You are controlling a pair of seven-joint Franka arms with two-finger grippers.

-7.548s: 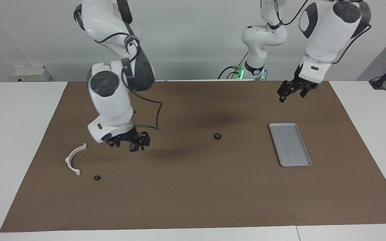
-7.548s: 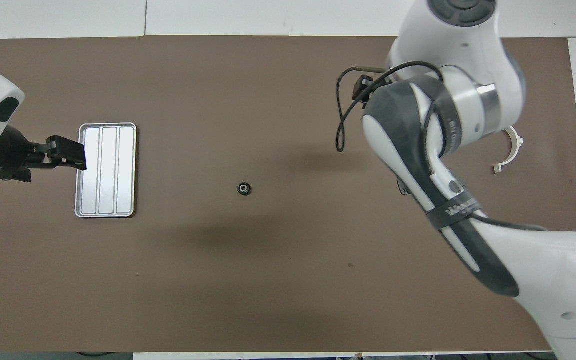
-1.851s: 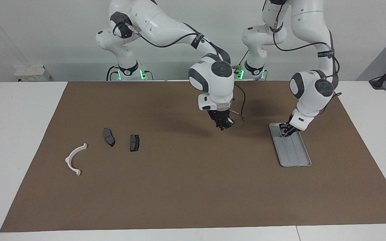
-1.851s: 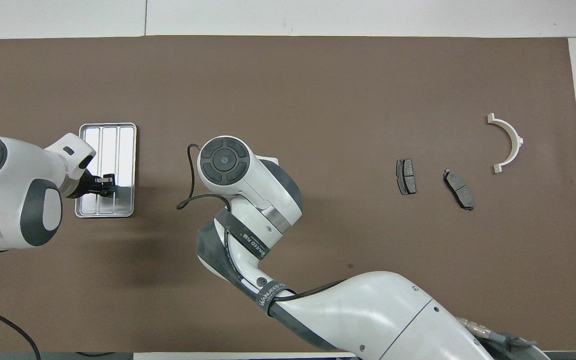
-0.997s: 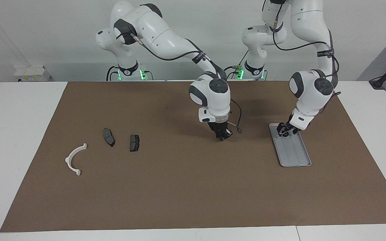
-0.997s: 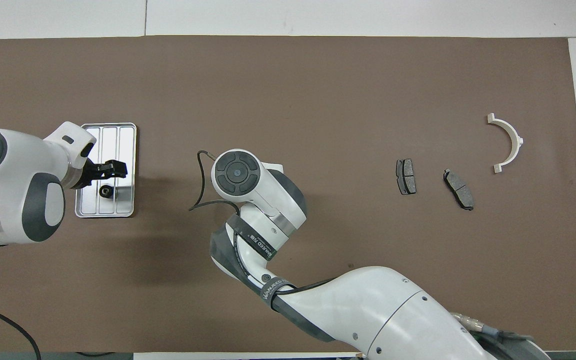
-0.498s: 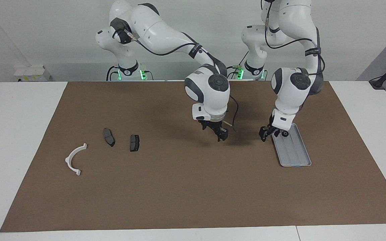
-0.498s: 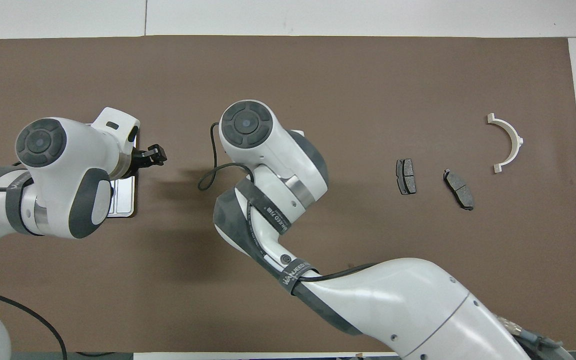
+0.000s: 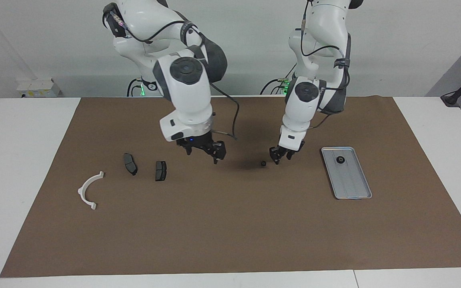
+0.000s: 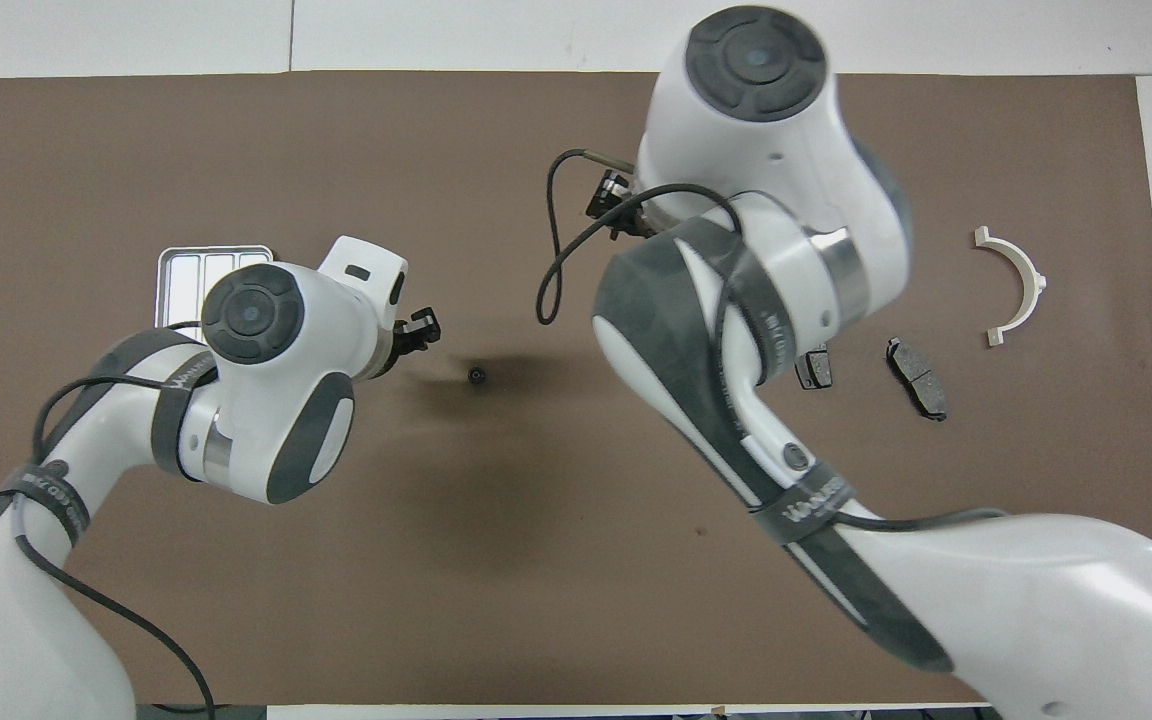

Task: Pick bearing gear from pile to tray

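Note:
A small black bearing gear lies alone on the brown mat. My left gripper hangs open just beside it, toward the tray, holding nothing. Another black gear rests in the silver tray at the end nearest the robots; in the overhead view the left arm covers most of the tray. My right gripper is open and empty above the mat, between the lone gear and the pile. One of its fingers shows beside its wrist from overhead.
The pile toward the right arm's end holds two dark brake pads and a white plastic arc. White table borders the mat on all sides.
The right gripper has risen and swung toward the pile, leaving a gear on the mat. The left gripper has left the tray, where a gear now lies, and moved beside the lone gear.

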